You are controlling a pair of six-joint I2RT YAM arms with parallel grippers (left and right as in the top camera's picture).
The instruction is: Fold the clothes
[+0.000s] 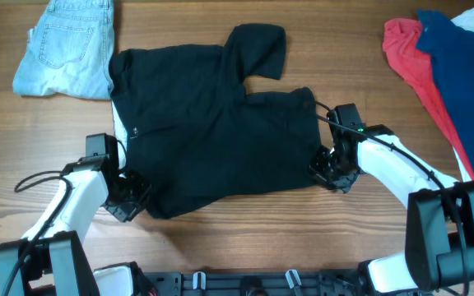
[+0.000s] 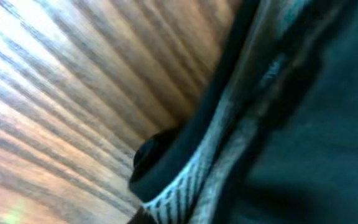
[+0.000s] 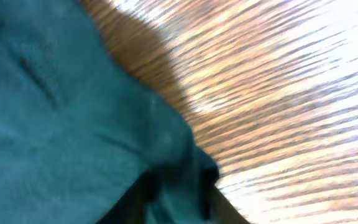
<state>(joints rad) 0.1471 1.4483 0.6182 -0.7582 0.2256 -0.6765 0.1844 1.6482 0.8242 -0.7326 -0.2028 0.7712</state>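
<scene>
Black garment fills part of both wrist views. It lies spread on the table, my left claw at its near-left corner, my right claw at its right edge; the right is closing on the cloth, but I cannot tell whether the left grips.

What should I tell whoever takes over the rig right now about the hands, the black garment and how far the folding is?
Left hand: at the near-left corner of the black garment. The wrist view is too blurred to tell if it grips.
Right hand: at the garment's near-right edge; closing on the cloth.
Garment: spread mostly flat mid-table, with one flap sticking out at the far side.
Done: no fold visible.
Left: all the folding.
Denim shorts lie far left; red garment and navy garment lie far right, apart from it.
</scene>
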